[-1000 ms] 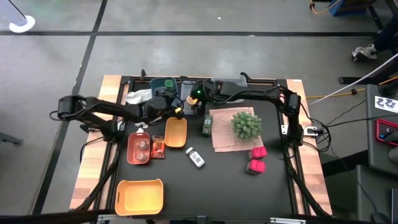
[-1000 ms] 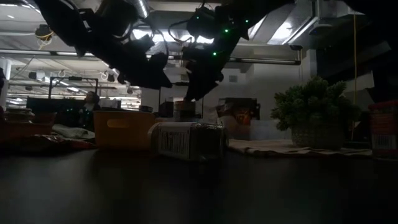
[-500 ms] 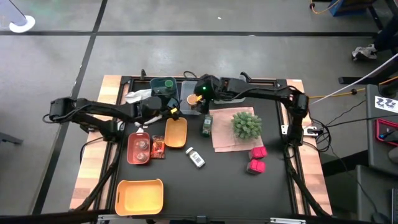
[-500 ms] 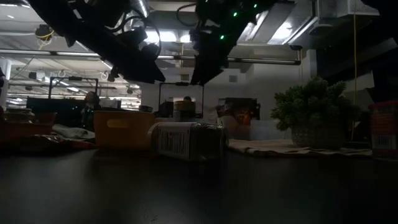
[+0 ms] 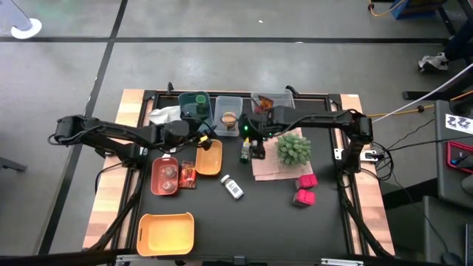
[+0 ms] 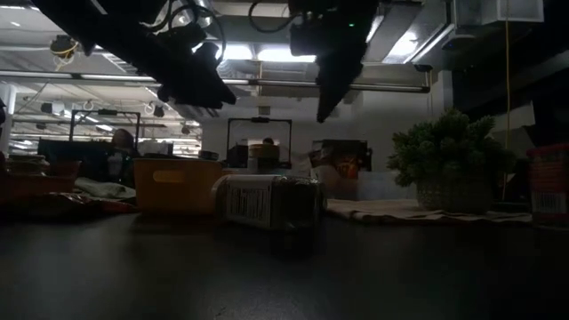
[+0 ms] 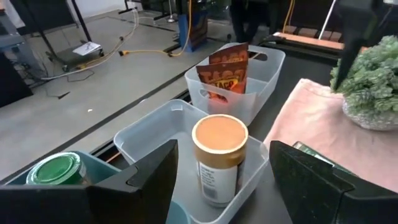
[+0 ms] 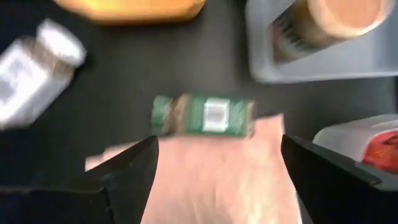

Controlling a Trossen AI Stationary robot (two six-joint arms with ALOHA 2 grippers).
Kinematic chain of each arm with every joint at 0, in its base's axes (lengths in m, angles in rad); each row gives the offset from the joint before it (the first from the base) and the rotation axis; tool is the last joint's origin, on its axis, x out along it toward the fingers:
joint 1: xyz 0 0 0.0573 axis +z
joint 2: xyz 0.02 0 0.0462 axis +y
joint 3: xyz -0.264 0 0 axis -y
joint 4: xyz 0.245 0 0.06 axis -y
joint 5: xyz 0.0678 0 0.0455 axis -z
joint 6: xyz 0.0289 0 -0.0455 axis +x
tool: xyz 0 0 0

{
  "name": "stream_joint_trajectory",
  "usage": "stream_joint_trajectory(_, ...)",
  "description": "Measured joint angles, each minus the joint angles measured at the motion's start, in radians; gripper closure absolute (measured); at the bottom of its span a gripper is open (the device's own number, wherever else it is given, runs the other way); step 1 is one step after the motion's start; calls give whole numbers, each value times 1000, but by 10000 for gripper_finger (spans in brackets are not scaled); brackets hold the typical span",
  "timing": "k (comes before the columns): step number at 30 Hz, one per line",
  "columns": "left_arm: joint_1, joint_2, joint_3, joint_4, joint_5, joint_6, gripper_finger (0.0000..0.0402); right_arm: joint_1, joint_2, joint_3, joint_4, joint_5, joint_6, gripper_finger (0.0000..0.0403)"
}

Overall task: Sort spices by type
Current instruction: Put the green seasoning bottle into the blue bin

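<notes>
The right gripper (image 5: pixel 256 148) hovers over the green-labelled jar (image 8: pixel 203 116), which lies on its side at the edge of the pink cloth (image 8: pixel 205 168) near the middle of the tabletop (image 5: pixel 266 214); a descent slightly off line could roll the jar away or drag the cloth, and the spiky plant (image 5: pixel 293 148) just beside it could be knocked. Its jaws stand wide and empty. The left gripper (image 5: pixel 201 136) hangs near the far edge facing the clear bin (image 7: pixel 144 132) that holds the orange-lidded jar (image 7: pixel 219 157); its jaws are part open, gripping nothing. The white bottle (image 5: pixel 233 187) lies toward the near edge; the magenta boxes (image 5: pixel 304 189) sit toward the right edge.
</notes>
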Motion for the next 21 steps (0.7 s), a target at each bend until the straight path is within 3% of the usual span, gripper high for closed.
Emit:
stream_joint_trajectory(7,-6,0,0,-47,0,-19,164,95,2,-48,-1,31,-318,68)
stream_joint_trajectory(15,-6,0,0,-123,0,-57,164,148,3,-172,182,59,-633,68)
stream_joint_trajectory(21,-6,0,0,-129,0,-81,164,148,4,-240,332,98,-755,68)
